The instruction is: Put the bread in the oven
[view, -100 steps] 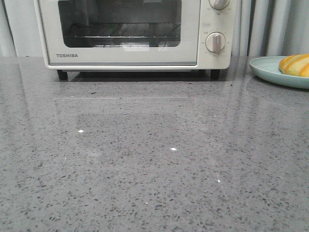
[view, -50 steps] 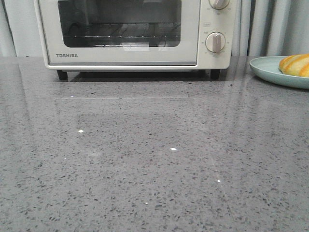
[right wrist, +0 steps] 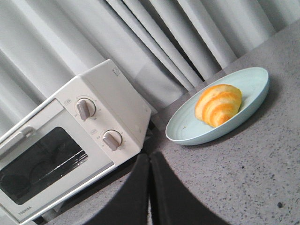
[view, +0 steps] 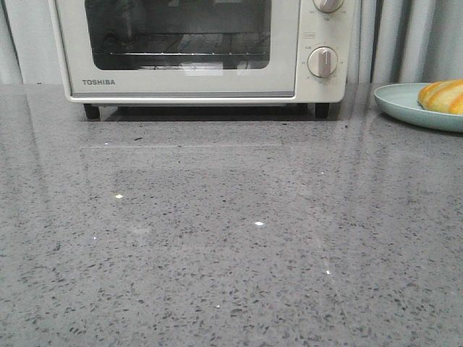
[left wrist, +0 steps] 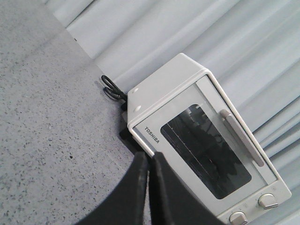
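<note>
The cream-white TOSHIBA oven (view: pixel 181 79) stands at the back of the grey counter with its glass door closed; it also shows in the left wrist view (left wrist: pixel 187 122) and the right wrist view (right wrist: pixel 70 140). The bread (view: pixel 443 96), golden-orange with pale stripes, lies on a pale blue plate (view: pixel 405 107) at the far right; the right wrist view shows the bread (right wrist: pixel 218 105) on the plate (right wrist: pixel 187 129). My left gripper (left wrist: pixel 150 157) is shut and empty, in front of the oven's lower left corner. My right gripper (right wrist: pixel 149 157) is shut and empty, between the oven and the plate. Neither gripper shows in the front view.
The speckled grey counter (view: pixel 231 238) stretches in front of the oven. Pale curtains (view: pixel 405 40) hang behind. A black cord (left wrist: pixel 110 88) lies beside the oven. The oven's two knobs (view: pixel 323 62) are on its right side.
The front view has shifted very slightly: the oven sits a touch further left and up in the frame. Nothing else has moved.
</note>
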Robot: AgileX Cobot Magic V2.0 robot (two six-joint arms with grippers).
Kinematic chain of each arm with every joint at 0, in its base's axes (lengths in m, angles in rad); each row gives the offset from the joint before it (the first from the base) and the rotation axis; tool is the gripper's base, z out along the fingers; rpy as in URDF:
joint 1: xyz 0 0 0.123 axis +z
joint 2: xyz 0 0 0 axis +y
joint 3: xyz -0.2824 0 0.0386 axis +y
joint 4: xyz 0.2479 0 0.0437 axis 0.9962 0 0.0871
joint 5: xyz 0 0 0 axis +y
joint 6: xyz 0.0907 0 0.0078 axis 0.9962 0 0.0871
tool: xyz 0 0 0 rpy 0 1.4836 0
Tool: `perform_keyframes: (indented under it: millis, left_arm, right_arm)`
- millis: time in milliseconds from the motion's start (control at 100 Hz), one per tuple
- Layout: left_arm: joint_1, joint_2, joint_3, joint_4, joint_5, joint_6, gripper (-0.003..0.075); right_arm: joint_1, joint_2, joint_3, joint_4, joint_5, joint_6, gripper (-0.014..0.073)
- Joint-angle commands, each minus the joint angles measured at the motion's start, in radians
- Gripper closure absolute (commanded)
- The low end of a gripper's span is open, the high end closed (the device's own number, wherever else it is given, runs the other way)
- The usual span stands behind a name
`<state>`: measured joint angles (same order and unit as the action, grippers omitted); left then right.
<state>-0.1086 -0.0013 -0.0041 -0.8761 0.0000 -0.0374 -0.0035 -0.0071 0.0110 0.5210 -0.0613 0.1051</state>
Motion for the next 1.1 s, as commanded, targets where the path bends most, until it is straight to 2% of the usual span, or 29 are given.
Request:
perform_keyframes:
  millis: [0, 100, 220, 450, 640, 760, 1090]
  left_arm:
    - [-0.006, -0.006, -0.072, 0.086, -0.026, 0.058, 0.0741]
    - [-0.031, 0.093, -0.202, 0.311, 0.056, 0.167, 0.0741]
    - [-0.078, 0.303, -0.353, 0.405, 0.07, 0.248, 0.0741]
    - [-0.194, 0.757, -0.637, 0.408, 0.066, 0.266, 0.0741]
    - [-0.293, 1.031, -0.873, 0.456, 0.074, 0.268, 0.0741]
    - [-0.332, 1.158, -1.017, 0.524, 0.077, 0.268, 0.0741]
    - [-0.335, 1.388, -1.262, 0.524, 0.08, 0.268, 0.0741]
  right_arm:
    - [0.001, -0.015, -0.045, 0.004, -0.044, -0.004, 0.065]
    - [0.001, 0.019, -0.134, -0.15, 0.061, -0.004, 0.065]
    - [0.001, 0.098, -0.226, -0.268, 0.131, -0.004, 0.065]
    - [0.001, 0.267, -0.289, -0.28, 0.098, -0.004, 0.065]
    - [0.001, 0.301, -0.289, -0.28, 0.098, -0.004, 0.065]
    - [0.001, 0.301, -0.289, -0.28, 0.098, -0.004, 0.065]
    - [0.001, 0.301, -0.289, -0.28, 0.1, -0.004, 0.065]
